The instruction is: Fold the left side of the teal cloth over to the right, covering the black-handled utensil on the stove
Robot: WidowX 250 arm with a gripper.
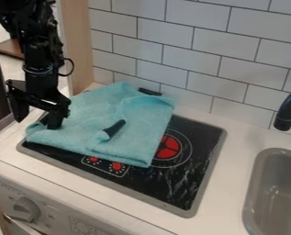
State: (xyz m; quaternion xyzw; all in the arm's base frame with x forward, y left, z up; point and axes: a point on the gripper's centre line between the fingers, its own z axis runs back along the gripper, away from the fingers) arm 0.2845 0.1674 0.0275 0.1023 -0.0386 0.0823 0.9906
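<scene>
The black gripper (pixel 37 114) hangs at the left, over the left corner of a folded blue-green cloth (pixel 89 108). Its two fingers stand apart with nothing seen between them. The right finger is at the cloth's left part; whether it touches cannot be told. The cloth lies over the left and back of the black stovetop (pixel 193 172). On the cloth's middle rests a small item with a dark handle (pixel 115 128), its other end bluish like the cloth. A dark piece (pixel 150 92) pokes out behind the cloth's back edge.
Red burner markings (pixel 169 147) show right of the cloth. A grey sink (pixel 279 193) is at the right edge, with a black faucet (pixel 287 110) above it. A tiled wall (pixel 190 46) stands behind, a wooden post (pixel 80 46) at the back left, and a knob (pixel 26 209) at the front.
</scene>
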